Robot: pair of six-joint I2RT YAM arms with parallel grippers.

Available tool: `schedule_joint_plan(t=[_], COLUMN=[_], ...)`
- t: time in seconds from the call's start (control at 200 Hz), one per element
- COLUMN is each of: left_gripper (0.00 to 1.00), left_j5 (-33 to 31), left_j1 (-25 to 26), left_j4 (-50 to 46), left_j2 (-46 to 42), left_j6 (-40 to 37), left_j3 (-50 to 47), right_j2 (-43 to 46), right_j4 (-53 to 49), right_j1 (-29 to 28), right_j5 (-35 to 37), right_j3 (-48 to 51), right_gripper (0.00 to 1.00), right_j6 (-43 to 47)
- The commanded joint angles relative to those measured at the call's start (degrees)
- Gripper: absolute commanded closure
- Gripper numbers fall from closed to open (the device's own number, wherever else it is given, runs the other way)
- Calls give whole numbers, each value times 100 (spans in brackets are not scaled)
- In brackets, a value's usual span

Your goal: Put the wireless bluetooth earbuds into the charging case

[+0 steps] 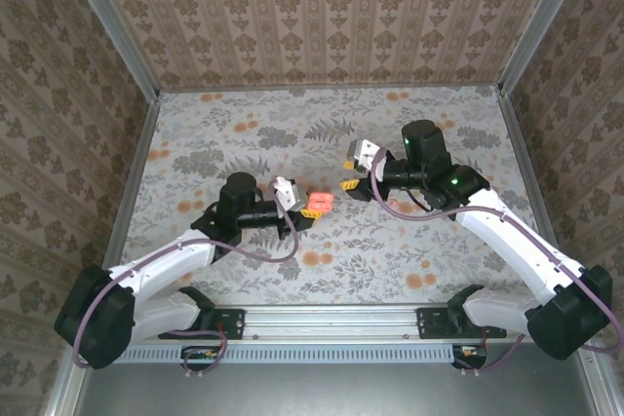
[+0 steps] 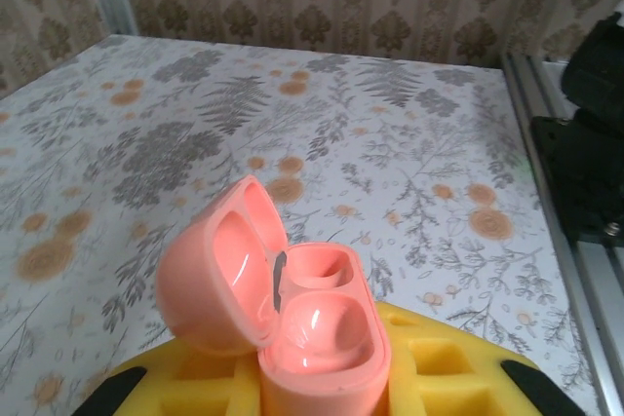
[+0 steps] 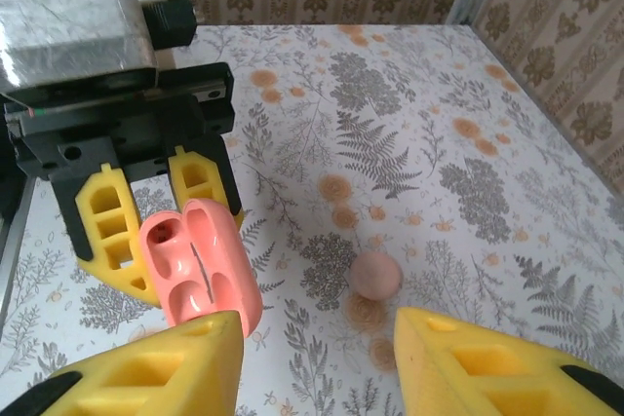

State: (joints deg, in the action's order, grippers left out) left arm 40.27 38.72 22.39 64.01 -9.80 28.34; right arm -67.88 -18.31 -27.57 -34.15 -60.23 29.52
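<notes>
Between the left gripper's [image 1: 297, 206] yellow fingers [image 2: 444, 372] sits the case [image 2: 322, 338], clamped tight at its lower body. The lid [image 2: 219, 270] is flipped open to one side and the wells face up. Near well looks glossy and full, far well hollow; cannot tell if an earbud sits inside. Left wrist is near level and raised above the table and points right toward table centre. The forearm runs back down-left to the base at the near-left corner.

Right gripper [image 3: 317, 367] has its jaws apart, a wide gap with bare table [image 3: 429, 114] showing between the fingers and nothing gripped. It hovers just right of the case and points left at it, so the two grippers face each other, close but not touching. Right wrist is angled down. The arm bends at a raised elbow and slopes back down-right to its base.

A flat round pinkish spot lies on the table just ahead of the right fingers, beside the case, touching neither.
</notes>
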Motion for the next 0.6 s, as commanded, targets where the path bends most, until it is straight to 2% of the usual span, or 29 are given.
schedule_joint_plan(t=[0.0,0.135,0.28,0.595], left_gripper=[83,83,83,83], left_j5=[-537,-1072,-1417,-1629], left_j1=[-74,-132,-146,-179], left_j4=[880,1364,1446,1366], left_j2=[-90,-90,-142,-283], left_j6=[450,707,833,842], left_j3=[-264,-636,-826,-997], right_j2=[-59,-363,-808,-2275], right_j4=[-300,-681,-1348,-2726], right_j1=[34,41,41,59], right_j5=[452,1085,1789,2251], right_j3=[-106,-296,-601,-1343], right_gripper=[52,47,46,46], right_j6=[-952,-2205,-3643,-5830])
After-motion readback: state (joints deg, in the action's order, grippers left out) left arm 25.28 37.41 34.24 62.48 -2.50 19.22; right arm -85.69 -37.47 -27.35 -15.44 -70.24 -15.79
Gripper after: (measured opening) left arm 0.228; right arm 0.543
